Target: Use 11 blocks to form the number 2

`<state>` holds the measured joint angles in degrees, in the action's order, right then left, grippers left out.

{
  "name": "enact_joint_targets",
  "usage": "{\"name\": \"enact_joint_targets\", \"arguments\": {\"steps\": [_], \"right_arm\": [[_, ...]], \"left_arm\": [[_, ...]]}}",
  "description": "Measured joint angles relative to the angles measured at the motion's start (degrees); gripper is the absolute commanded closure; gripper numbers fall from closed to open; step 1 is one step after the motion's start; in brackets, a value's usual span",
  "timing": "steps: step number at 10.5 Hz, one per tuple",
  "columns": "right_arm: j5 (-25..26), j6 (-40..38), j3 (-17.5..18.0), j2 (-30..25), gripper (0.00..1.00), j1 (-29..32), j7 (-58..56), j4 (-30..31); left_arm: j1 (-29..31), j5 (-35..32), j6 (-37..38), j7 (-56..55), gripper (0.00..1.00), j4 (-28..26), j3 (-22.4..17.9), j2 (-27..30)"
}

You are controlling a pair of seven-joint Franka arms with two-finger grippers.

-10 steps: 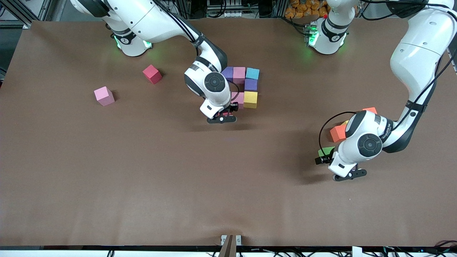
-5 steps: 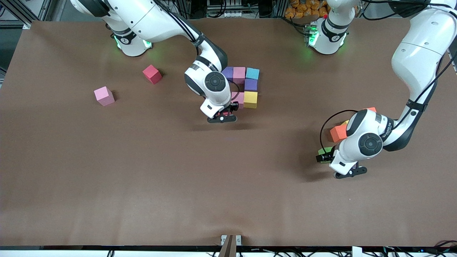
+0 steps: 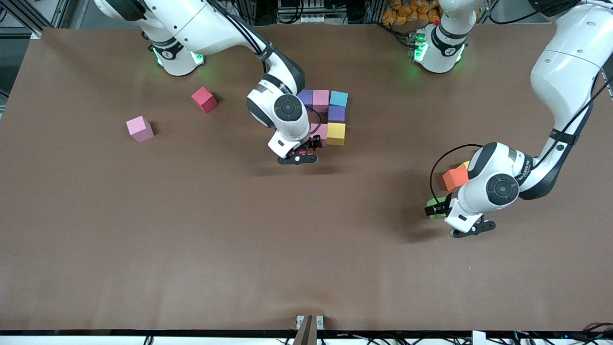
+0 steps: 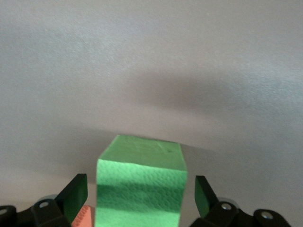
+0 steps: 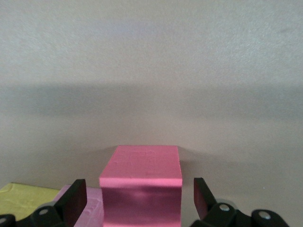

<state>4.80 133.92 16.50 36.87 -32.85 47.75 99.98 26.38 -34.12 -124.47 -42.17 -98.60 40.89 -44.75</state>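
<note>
While the brown tabletop (image 3: pixel 143 230) carries the part-built number 2 (image 3: pixel 329 115) near the middle of its robot-side edge, the right gripper (image 5: pixel 137 201) stands at that cluster, fingers (image 5: pixel 75 201) released around a pink block (image 5: pixel 142 182). Toward the left arm's end, the left gripper (image 4: pixel 139 196) straddles a green block (image 4: pixel 140 184), fingers apart, an orange block (image 3: pixel 455 178) just beside.

2 white Franka arms (image 3: pixel 206 24) with black joint bands and round dark grey caps (image 3: pixel 288 106); bases (image 3: pixel 433 45) glow green; thin black cables (image 3: pixel 438 163) loop near the wrists; gripper fingers (image 4: pixel 73 196) are black.
</note>
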Motion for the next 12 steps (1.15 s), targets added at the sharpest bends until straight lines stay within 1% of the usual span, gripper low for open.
{"name": "enact_joint_targets", "arguments": {"steps": [1, 3, 4, 5, 6, 7, 9, 12], "right_arm": [[0.0, -0.2, 0.0, -0.7, 0.00, 0.0, 0.1, 0.0], [0.0, -1.1, -0.2, -2.6, 0.00, 0.3, 0.1, -0.1], [0.0, -2.2, -0.3, -3.6, 0.00, 0.5, 0.1, -0.2], [0.0, -2.8, -0.4, -4.5, 0.00, 0.9, 0.1, -0.2], [0.0, -3.0, -0.5, -5.0, 0.00, 1.8, 0.1, -0.2], [0.0, -3.0, -0.5, -5.1, 0.00, 2.8, -0.3, -0.2], [0.0, -3.1, -0.6, -5.1, 0.00, 3.8, -1.7, -0.1], [0.1, -4.5, -0.6, -5.7, 0.00, 5.3, -4.8, -0.2]], "left_arm": [[0.0, 0.2, 0.0, -0.3, 0.03, -0.3, 0.1, 0.0], [0.0, 0.2, 0.0, -0.4, 0.13, -0.5, 0.2, 0.0], [0.1, 0.2, 0.0, -0.4, 0.20, -0.5, 0.2, 0.0], [0.1, 0.2, 0.0, -0.4, 0.32, -0.5, 0.2, 0.0], [0.2, 0.2, 0.0, -0.4, 0.36, -0.5, 0.2, 0.0], [0.2, 0.2, 0.0, -0.4, 0.36, -0.5, 0.2, 0.1], [0.2, 0.3, 0.0, -0.4, 0.44, -0.5, 0.2, 0.2], [0.2, 0.6, 0.0, -1.1, 0.47, -0.4, 1.0, 0.3]]}}
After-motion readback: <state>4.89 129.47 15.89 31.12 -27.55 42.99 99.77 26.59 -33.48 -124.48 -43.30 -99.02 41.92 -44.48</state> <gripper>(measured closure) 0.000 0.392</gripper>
